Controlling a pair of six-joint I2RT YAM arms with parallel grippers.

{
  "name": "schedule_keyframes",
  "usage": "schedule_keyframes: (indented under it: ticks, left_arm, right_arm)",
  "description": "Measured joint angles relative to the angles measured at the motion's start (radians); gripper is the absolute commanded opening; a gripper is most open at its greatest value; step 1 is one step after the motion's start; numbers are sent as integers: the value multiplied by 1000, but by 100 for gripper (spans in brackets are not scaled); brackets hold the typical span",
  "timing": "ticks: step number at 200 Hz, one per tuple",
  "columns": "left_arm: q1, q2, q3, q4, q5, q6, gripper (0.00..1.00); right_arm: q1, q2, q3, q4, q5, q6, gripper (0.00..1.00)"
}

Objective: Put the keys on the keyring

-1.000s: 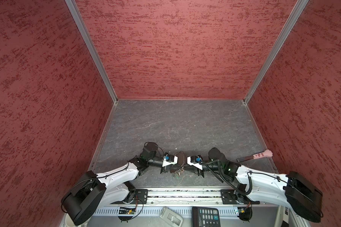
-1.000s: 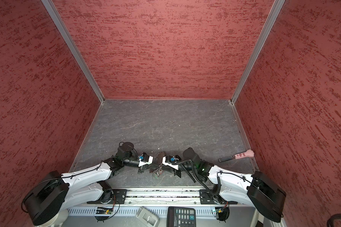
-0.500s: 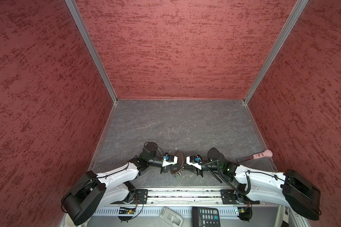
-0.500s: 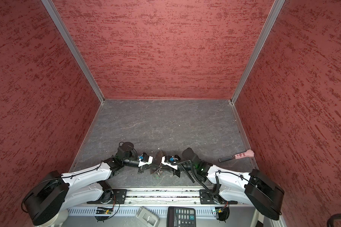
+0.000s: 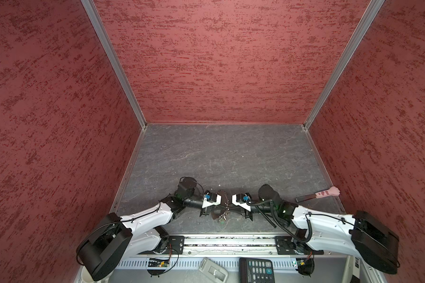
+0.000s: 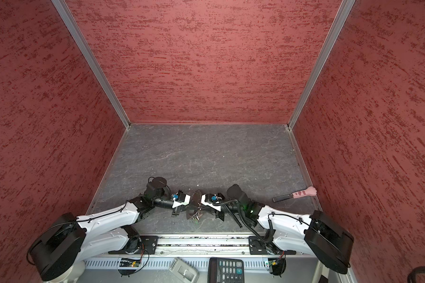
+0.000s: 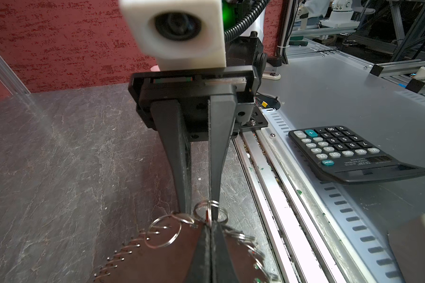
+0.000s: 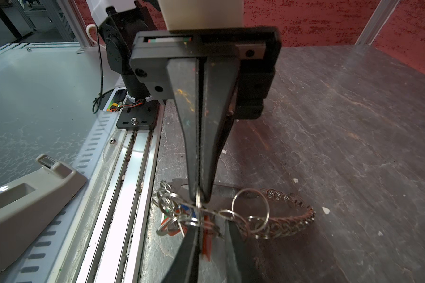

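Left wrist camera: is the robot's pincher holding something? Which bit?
Yes. The left gripper, shut, pinches a small silver ring by its rim. The red tag hangs between the right gripper's parted jaws, not clearly gripped.

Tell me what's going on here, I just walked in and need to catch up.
Both arms meet near the front edge of the table. The left gripper is shut on the keyring, pinching it by the rim of a small silver ring. The right gripper faces it, jaws slightly apart around the red-tagged key. Whether that key is threaded on yet cannot be told.
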Motion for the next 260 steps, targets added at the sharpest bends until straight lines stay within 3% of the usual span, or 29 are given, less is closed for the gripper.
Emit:
schedule_keyframes:
  ticks: [119,245,260]
  left_arm:
    - [6,0,0,28,-51,-18,0]
    - [12,-19,-13,53,-65,-19,0]
    - [12,-19,-13,53,-66,-19,0]
  right_arm:
    - [1,-51,0,-38,48,12,1]
    - [7,-103,0,-96,189,13,0]
    - [7,-101,0,-92,191,17,4]
